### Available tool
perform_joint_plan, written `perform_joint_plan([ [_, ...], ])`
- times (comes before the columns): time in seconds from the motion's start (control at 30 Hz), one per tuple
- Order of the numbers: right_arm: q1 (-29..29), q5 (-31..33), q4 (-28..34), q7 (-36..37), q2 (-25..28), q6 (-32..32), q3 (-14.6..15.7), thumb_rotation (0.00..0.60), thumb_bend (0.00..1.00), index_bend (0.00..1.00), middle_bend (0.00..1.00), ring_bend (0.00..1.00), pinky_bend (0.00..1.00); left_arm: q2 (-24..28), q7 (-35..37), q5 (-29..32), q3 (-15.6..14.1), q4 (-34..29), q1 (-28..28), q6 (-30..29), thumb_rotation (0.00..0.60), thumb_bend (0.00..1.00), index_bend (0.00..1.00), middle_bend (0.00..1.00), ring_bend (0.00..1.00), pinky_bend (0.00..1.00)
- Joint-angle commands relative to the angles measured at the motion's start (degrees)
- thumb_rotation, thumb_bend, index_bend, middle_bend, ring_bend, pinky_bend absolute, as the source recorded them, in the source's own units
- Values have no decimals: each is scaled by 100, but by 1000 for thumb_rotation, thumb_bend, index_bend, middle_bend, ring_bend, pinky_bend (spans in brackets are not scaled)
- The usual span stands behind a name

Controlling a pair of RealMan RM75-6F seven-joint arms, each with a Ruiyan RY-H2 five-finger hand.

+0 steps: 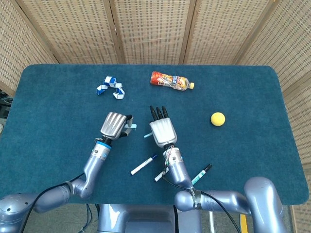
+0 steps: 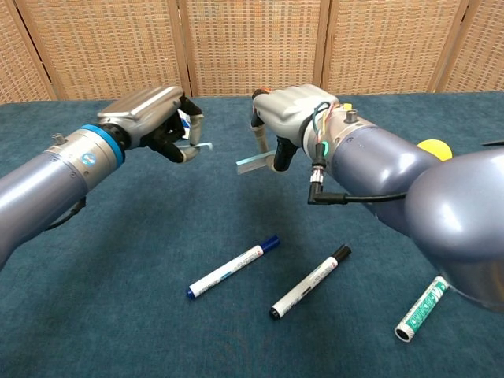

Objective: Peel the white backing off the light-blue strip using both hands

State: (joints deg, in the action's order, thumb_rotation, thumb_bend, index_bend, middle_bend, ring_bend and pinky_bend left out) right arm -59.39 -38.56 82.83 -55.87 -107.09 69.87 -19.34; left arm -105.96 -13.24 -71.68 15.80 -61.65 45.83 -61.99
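Note:
My left hand [image 1: 114, 126] [image 2: 150, 120] pinches a thin pale piece [image 2: 198, 146] [image 1: 130, 127] at its fingertips, held above the blue table. My right hand [image 1: 162, 131] [image 2: 290, 116] pinches a light-blue strip [image 2: 256, 163] [image 1: 147, 136] that hangs tilted below its fingers. The two pieces are fully apart, with a gap between the hands. I cannot tell which piece is the white backing.
On the cloth below lie a blue-capped marker [image 2: 234, 267], a black-capped marker [image 2: 311, 281] and a green marker [image 2: 423, 309]. A yellow ball [image 1: 217, 119] sits at the right. At the back are a bottle [image 1: 171, 80] and a blue-white puzzle toy [image 1: 111, 87].

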Motion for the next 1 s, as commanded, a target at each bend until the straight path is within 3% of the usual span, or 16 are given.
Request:
perform_joint_plan([
  [0.03,11,9,-35,19,9,-19,6,600,543,614,0,0,0,228,162,-10,-42,138,-148,-54,600,656,796,1000,1000,919],
  [0.17,17,22,-114,51,-4,-53,11,600,543,614,0,0,0,560,441,49,-54,312,-356,-66,600,596,797,997,1000,916],
  [0.27,13,32,-202,65,-38,-74,17,600,534,602,0,0,0,804,701,-7,-134,471,-515,-91,600,330,678,890,918,888],
  [0.3,8,31,-233,67,-50,-79,17,600,484,545,0,0,0,845,794,-50,-157,510,-547,-124,600,201,570,772,803,828],
  [0.33,2,25,-268,69,-63,-80,16,600,347,426,0,0,0,882,881,-88,-178,558,-581,-159,600,95,451,594,637,729],
  [0.43,4,-68,-402,176,-107,-54,-7,600,8,44,0,0,0,1024,1036,-163,-286,720,-690,-159,600,0,161,99,212,418],
  [0.5,29,-156,-431,312,-125,-1,-46,600,0,0,0,0,0,1107,1014,-133,-301,741,-729,-119,600,0,43,4,75,305],
  [0.6,73,-302,-386,428,-100,136,-79,600,0,0,0,0,0,1243,1068,-63,-237,625,-796,-162,600,0,0,0,2,233],
  [0.8,312,-679,241,649,262,414,-31,600,0,0,0,0,0,1750,1026,-196,-232,-13,-1038,-590,600,0,0,0,0,177],
  [1.0,845,-1836,755,1372,1017,772,456,600,0,0,0,0,0,2460,775,-667,-540,-675,-1506,-1306,600,0,0,0,0,106],
])
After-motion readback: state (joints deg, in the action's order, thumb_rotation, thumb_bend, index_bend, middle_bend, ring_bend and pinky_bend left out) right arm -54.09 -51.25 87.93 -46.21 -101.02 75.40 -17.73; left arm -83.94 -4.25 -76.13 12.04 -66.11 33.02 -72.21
